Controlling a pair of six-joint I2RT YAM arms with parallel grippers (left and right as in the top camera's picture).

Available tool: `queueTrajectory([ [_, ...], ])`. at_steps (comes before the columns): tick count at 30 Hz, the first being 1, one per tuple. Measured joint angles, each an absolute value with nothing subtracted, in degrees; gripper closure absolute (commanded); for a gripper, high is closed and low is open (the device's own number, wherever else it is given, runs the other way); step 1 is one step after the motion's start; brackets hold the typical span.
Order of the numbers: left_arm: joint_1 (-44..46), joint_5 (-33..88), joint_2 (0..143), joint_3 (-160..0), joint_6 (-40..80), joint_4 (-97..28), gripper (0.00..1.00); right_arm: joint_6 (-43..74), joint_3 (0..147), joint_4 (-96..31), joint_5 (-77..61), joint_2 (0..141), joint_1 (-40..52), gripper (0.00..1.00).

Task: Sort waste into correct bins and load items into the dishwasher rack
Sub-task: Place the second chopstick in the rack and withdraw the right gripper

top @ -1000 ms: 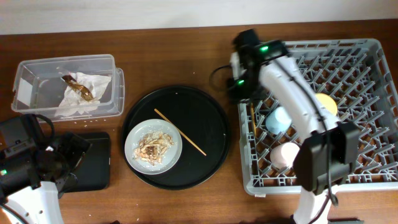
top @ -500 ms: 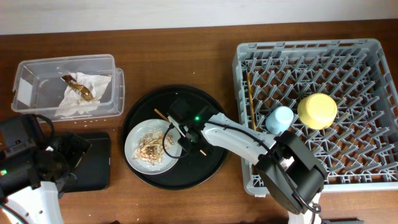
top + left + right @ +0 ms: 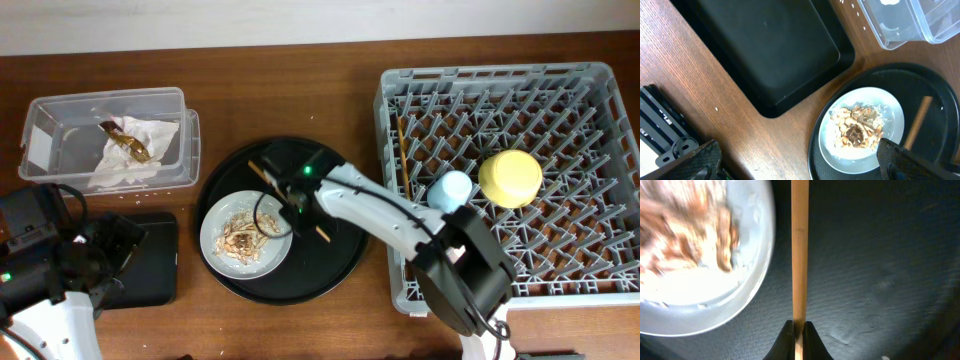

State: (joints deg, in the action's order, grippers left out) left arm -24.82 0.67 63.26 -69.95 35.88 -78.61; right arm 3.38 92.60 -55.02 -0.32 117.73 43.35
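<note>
My right gripper [image 3: 799,332] is shut on a wooden chopstick [image 3: 800,255] over the round black tray, next to the white-grey plate [image 3: 695,305] of flaky scraps [image 3: 685,230]. Overhead, the right gripper [image 3: 297,197] holds this chopstick [image 3: 318,230] just right of the plate [image 3: 222,215]. The other chopstick [image 3: 403,165] lies in the grey rack [image 3: 600,90] with the light-blue cup [image 3: 452,190] and yellow bowl [image 3: 510,178]. The pink cup is hidden under my arm. My left gripper [image 3: 800,167] is open and empty beside the flat black tray [image 3: 765,45]. The napkin [image 3: 130,145] lies in the clear tub [image 3: 60,110].
The round black tray [image 3: 340,190] sits between the tub and the rack and carries the plate. The flat black tray [image 3: 150,265] lies at the front left, below the tub. My right arm stretches from the rack's front corner across the round tray.
My right arm swung from the rack's left side down to the round tray. Its gripper closed on the chopstick beside the plate and shifted it slightly. The left arm has not moved.
</note>
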Motion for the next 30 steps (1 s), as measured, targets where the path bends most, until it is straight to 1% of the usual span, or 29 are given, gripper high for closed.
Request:
queueTrajectory([
  [2, -24.8, 0.7, 63.3, -70.0, 35.9, -78.5, 0.01, 5.2, 98.7, -61.0, -0.2, 117.1, 38.9, 0.96],
  [5, -24.8, 0.7, 63.3, -70.0, 35.9, -78.5, 0.01, 10.1, 103.3, -68.5, 0.0, 112.3, 25.8, 0.96],
  [7, -24.8, 0.7, 63.3, -70.0, 35.9, -78.5, 0.01, 11.0, 103.7, -72.8, -0.2, 109.2, 17.2, 0.96],
  [9, -24.8, 0.7, 63.3, -70.0, 35.9, -78.5, 0.01, 10.9, 103.3, -74.8, -0.4, 109.2, 14.0, 0.96],
  [11, -24.8, 0.7, 63.3, -70.0, 35.9, -78.5, 0.01, 10.9, 101.9, -74.8, -0.1, 109.1, 12.9, 0.96],
  [12, -24.8, 0.7, 63.3, -70.0, 35.9, -78.5, 0.01, 10.9, 100.7, -74.8, 0.0, 109.1, 12.8, 0.85],
  [13, -24.8, 0.7, 63.3, -70.0, 35.9, -78.5, 0.01, 10.9, 99.4, -74.4, 0.0, 109.1, 12.8, 0.71],
  [14, -24.8, 0.7, 63.3, -70.0, 35.9, -78.5, 0.01, 10.9, 98.5, -73.4, 0.2, 109.1, 12.8, 0.53],
  [15, -24.8, 0.7, 63.3, -70.0, 35.9, -78.5, 0.01, 10.7, 97.6, -73.2, 0.2, 109.2, 12.8, 0.49],
  [17, -24.8, 0.7, 63.3, -70.0, 35.9, -78.5, 0.01, 10.9, 97.5, -73.2, 0.2, 109.2, 12.8, 0.49],
  [19, -24.8, 0.7, 63.3, -70.0, 35.9, -78.5, 0.01, 13.1, 97.5, -73.3, 0.2, 109.2, 12.8, 0.54],
  [21, -24.8, 0.7, 63.3, -70.0, 35.9, -78.5, 0.01, 16.3, 97.5, -75.1, 0.2, 109.2, 12.8, 0.53],
  [22, -24.8, 0.7, 63.3, -70.0, 35.9, -78.5, 0.01, 18.5, 97.4, -76.4, 0.4, 107.9, 12.8, 0.44],
  [23, -24.8, 0.7, 63.3, -70.0, 35.9, -78.5, 0.01, 20.1, 97.1, -77.9, 1.9, 105.0, 12.8, 0.01],
  [24, -24.8, 0.7, 63.3, -70.0, 35.9, -78.4, 0.01, 22.6, 97.1, -80.1, 5.6, 100.3, 12.8, 0.01],
  [25, -24.8, 0.7, 63.3, -70.0, 35.9, -78.4, 0.01, 24.7, 97.0, -82.0, 9.6, 90.4, 11.1, 0.01],
  [26, -24.8, 0.7, 63.3, -70.0, 35.9, -78.5, 0.01, 25.5, 97.1, -82.7, 11.2, 85.0, 9.1, 0.01],
  [27, -24.8, 0.7, 63.3, -70.0, 35.9, -78.5, 0.01, 26.4, 97.1, -84.2, 11.7, 80.1, 2.9, 0.01],
  [29, -24.8, 0.7, 63.3, -70.0, 35.9, -78.5, 0.01, 27.1, 97.1, -87.5, 12.7, 77.4, -11.6, 0.01],
  [30, -24.8, 0.7, 63.3, -70.0, 35.9, -78.5, 0.01, 27.0, 97.1, -89.4, 12.1, 77.5, -14.8, 0.01],
])
